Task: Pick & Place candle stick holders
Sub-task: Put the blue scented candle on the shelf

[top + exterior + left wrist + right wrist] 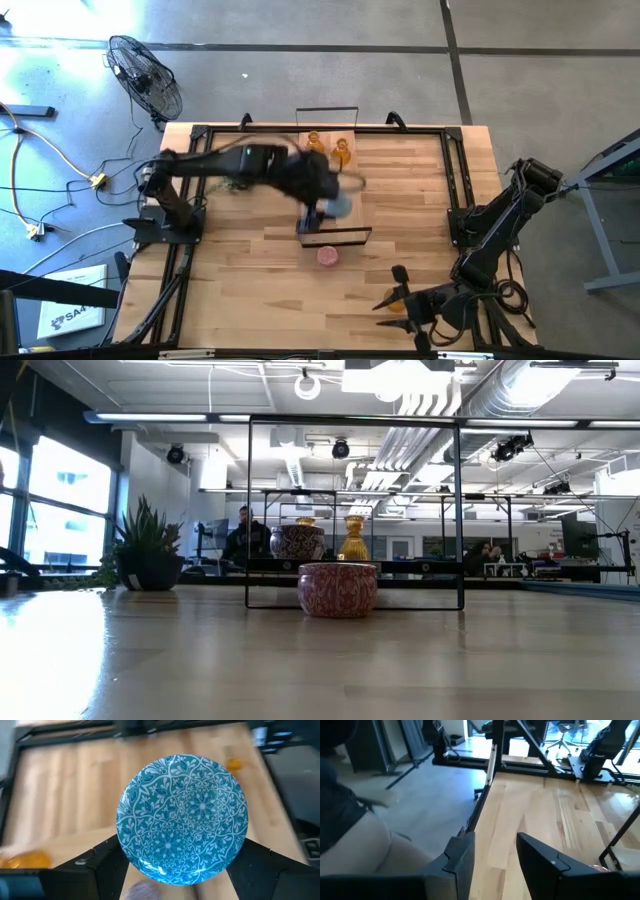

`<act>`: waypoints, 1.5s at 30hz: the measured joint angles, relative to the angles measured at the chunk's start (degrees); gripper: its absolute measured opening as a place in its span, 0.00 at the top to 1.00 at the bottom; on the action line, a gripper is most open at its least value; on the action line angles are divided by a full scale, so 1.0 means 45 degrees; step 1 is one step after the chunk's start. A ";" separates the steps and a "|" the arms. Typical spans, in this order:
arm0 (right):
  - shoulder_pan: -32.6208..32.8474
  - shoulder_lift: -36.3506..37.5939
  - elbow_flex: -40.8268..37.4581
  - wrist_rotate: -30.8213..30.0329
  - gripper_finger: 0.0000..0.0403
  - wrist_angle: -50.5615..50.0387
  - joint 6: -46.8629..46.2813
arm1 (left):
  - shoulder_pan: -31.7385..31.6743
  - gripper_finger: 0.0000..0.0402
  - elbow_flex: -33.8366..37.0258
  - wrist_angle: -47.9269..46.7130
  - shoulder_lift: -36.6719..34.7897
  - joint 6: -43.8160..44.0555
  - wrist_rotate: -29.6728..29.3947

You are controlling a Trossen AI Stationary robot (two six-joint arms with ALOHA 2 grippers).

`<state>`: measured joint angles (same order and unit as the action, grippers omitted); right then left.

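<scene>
Now left hand (pixel 182 870) grips light-blue holder (pixel 182 817) between fingers; right hand (pixel 495 855) open, empty.

**Hidden, cropped and blurred**

From above, the left arm (pixel 250 165) is smeared with blur and covers a small part of the light-blue holder (pixel 340 206); most of it shows beside the arm. In the left wrist view, that holder (pixel 182 817) fills the middle and hides the fingertips (pixel 100 865) gripping it. An amber shape (pixel 25 860) beside it is cut by the edge and too blurred to identify, as is a small orange spot (pixel 233 764) beyond it. In the right wrist view a pink object (pixel 600 867) past the fingers (pixel 462 857) is mostly hidden.
</scene>
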<state>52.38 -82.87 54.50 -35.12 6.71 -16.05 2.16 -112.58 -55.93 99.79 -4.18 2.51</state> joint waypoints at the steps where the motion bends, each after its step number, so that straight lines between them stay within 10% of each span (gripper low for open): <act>1: 0.0000 0.0000 0.0000 -0.0096 0.65 0.0101 -0.0094 | -0.0360 0.31 -0.0014 -0.0142 0.0000 -0.0017 0.0004; 20: 0.0005 -0.0672 0.0000 -0.2124 0.65 0.1088 -0.2119 | -0.4412 0.39 -0.0005 -0.3749 0.2189 -0.2669 0.2311; 32: 0.0005 -0.0695 0.0000 -0.2661 0.65 0.1153 -0.2674 | -0.4558 0.73 -0.0291 -0.3661 0.2045 -0.3023 0.2139; 45: -0.0286 -0.0312 0.0000 -0.5144 0.65 0.1193 0.0761 | -0.2726 0.77 -0.2537 -0.4250 0.2001 -0.3019 0.2039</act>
<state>51.10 -84.27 54.50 -58.27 12.08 -12.62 -10.11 -123.99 -75.06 108.79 -17.76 11.68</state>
